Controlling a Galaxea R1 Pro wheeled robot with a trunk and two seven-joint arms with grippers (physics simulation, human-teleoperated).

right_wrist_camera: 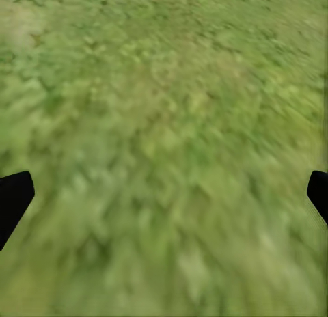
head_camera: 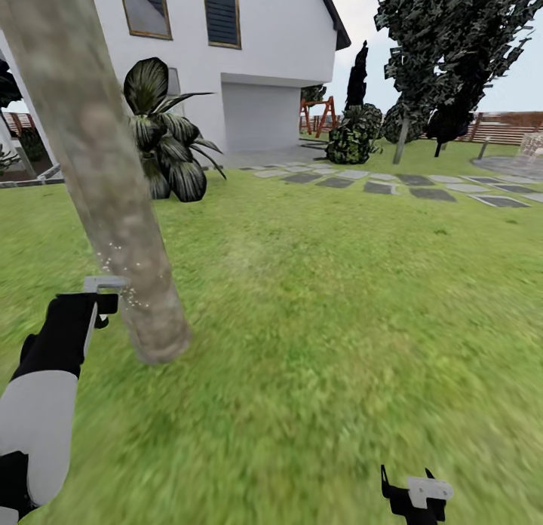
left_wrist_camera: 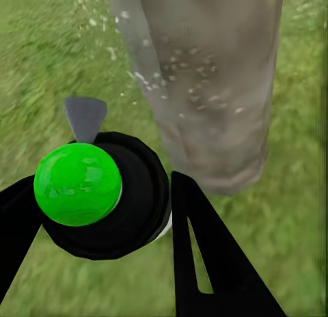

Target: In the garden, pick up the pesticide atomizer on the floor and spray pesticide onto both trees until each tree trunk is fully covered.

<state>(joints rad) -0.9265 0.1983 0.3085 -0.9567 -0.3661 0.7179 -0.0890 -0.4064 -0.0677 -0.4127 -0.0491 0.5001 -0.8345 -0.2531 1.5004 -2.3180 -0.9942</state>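
Note:
A thick, mottled grey-brown tree trunk [head_camera: 98,170] leans across the left of the head view and stands on the grass. My left gripper [head_camera: 104,304] is shut on the pesticide atomizer [head_camera: 102,283], right beside the trunk's lower part. In the left wrist view the atomizer [left_wrist_camera: 102,194] is a dark round body with a bright green dot on top, held between the black fingers [left_wrist_camera: 205,255]. Its nozzle faces the trunk [left_wrist_camera: 212,91]. White specks of spray float against the bark. A second tree [head_camera: 405,136] stands far off at the right. My right gripper [head_camera: 415,495] hangs open over grass [right_wrist_camera: 164,126].
A broad-leaved dark shrub [head_camera: 166,140] grows behind the near trunk, in front of a white house [head_camera: 264,57]. Grey stepping stones [head_camera: 392,182] cross the lawn at the back right, with a brown fence [head_camera: 505,125] beyond. Open grass spreads right of the trunk.

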